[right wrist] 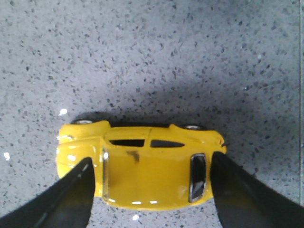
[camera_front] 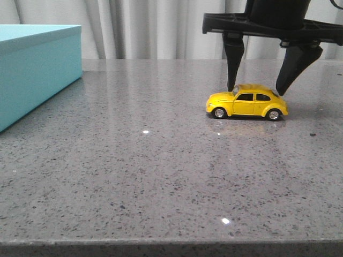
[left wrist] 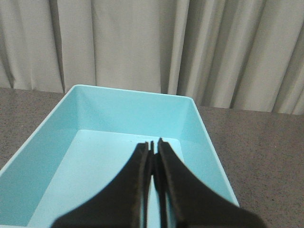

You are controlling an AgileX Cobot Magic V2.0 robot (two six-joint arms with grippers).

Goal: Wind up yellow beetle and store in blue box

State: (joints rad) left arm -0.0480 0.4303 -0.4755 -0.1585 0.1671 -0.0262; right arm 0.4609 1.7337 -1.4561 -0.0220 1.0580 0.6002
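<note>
While the yellow beetle [camera_front: 247, 101] sits on the speckled grey table [camera_front: 134, 176] at right of centre in the front view, the right gripper [camera_front: 257, 91] straddles it nose to tail, fingers apart, not clamped yet. Looks like the grab-for-winding step; next it needs to close squarely. The blue box [camera_front: 32, 75] at upper left looks empty, and the left gripper [left wrist: 153, 147] hovers over it, fingers together.

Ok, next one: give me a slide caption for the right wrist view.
Right hand open astride the yellow beetle, one finger at each end, car standing on the speckled grey table.
</note>
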